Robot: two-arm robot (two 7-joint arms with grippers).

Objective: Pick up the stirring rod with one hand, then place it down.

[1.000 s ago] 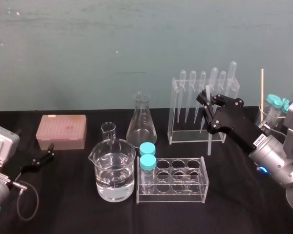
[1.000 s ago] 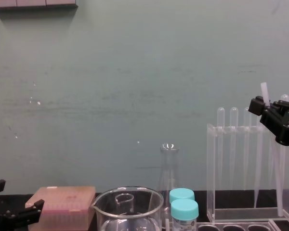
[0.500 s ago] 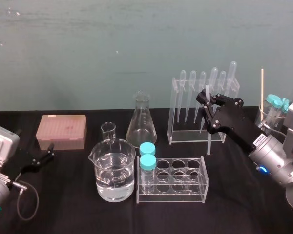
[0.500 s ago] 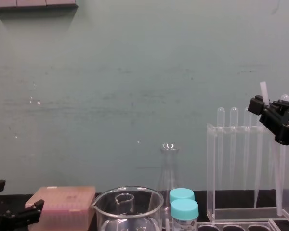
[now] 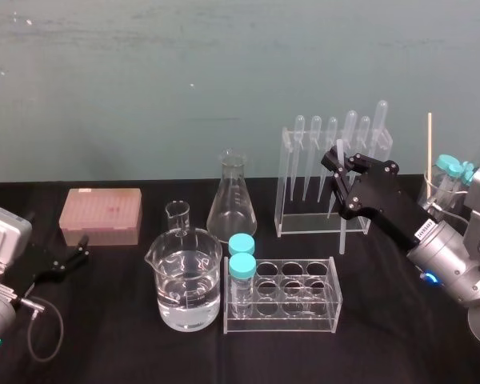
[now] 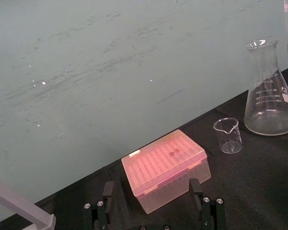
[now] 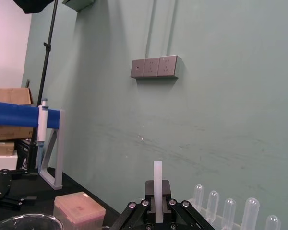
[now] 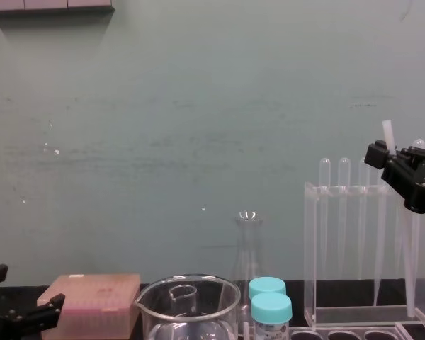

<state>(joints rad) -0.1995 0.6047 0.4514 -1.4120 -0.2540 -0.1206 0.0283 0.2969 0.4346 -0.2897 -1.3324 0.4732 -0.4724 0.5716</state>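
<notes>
At 3 o'clock, right gripper point(image 5: 338, 162) clamps rod point(image 5: 342, 236) near top, likely light, slick, brittle; left gripper point(image 5: 78, 250) idles splayed at 9.

Beaker point(image 5: 190, 280) left of tube rack point(image 5: 304, 317), flask point(image 5: 231, 204) behind; stirring rod point(image 5: 343, 238) before pipette stand point(image 5: 308, 228), right.

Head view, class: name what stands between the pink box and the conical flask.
A small empty beaker stands between the pink box and the conical flask, seen in the head and left wrist views.
</notes>
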